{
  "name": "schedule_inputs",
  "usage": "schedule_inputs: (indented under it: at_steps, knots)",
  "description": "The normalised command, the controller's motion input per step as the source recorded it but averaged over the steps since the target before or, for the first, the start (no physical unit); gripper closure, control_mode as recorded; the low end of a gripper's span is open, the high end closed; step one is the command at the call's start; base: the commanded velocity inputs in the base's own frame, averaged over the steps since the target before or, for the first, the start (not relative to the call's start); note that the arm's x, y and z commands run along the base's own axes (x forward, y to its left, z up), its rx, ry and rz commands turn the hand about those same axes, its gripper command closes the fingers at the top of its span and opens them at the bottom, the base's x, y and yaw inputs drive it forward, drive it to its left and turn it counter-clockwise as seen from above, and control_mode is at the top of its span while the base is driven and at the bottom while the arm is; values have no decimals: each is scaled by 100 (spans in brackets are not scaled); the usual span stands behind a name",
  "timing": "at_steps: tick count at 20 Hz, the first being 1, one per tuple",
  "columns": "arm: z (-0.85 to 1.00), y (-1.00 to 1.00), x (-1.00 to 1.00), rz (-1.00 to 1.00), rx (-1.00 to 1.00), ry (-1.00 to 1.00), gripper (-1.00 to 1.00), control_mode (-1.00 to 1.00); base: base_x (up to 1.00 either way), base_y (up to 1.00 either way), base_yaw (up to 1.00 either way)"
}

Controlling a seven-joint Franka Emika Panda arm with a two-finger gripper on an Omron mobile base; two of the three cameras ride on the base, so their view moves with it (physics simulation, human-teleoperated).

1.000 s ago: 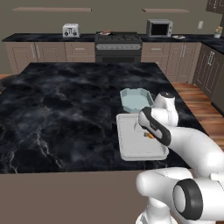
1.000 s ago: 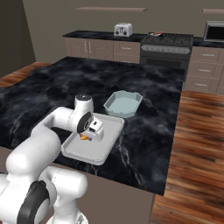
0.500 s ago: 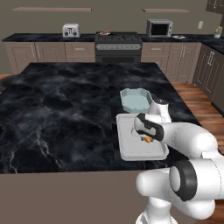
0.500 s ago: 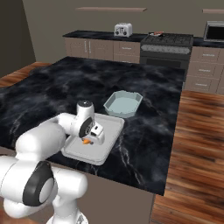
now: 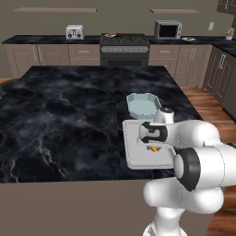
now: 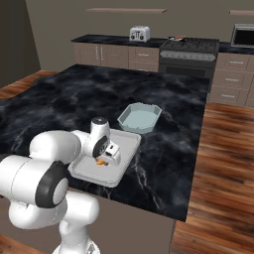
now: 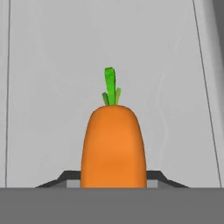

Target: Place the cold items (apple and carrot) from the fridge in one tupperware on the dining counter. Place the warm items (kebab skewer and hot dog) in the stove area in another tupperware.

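Gripping carrot (image 7: 113, 146) lengthwise in tool (image 7: 113, 177), greens pointing away

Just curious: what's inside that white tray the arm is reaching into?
A carrot, held between the gripper's fingers low over the tray floor. The bare floor shows beyond it. The hand covers part of the tray, so anything beneath it can't be seen.

Far beyond the pincer, along the back wall, stand a toaster (image 5: 74, 32), a black stove (image 5: 125, 47) and a microwave (image 5: 168, 29). Wooden floor (image 6: 223, 163) lies to the pincer's right, past the dark marble desk (image 5: 60, 115).
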Motion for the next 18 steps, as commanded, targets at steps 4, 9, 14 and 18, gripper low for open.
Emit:
schedule_inputs:
  at_steps: [4, 9, 14, 18]
  knots:
    - [-29, 0, 13, 0, 0, 0, 100, -100, 0, 0, 0]
    - [-25, 0, 18, 0, 0, 0, 100, -100, 0, 0, 0]
    - [-23, 1, 12, 0, 0, 0, -100, -100, 0, 0, 0]
    - [-1, 0, -20, 0, 0, -1, -100, -100, 0, 0, 0]
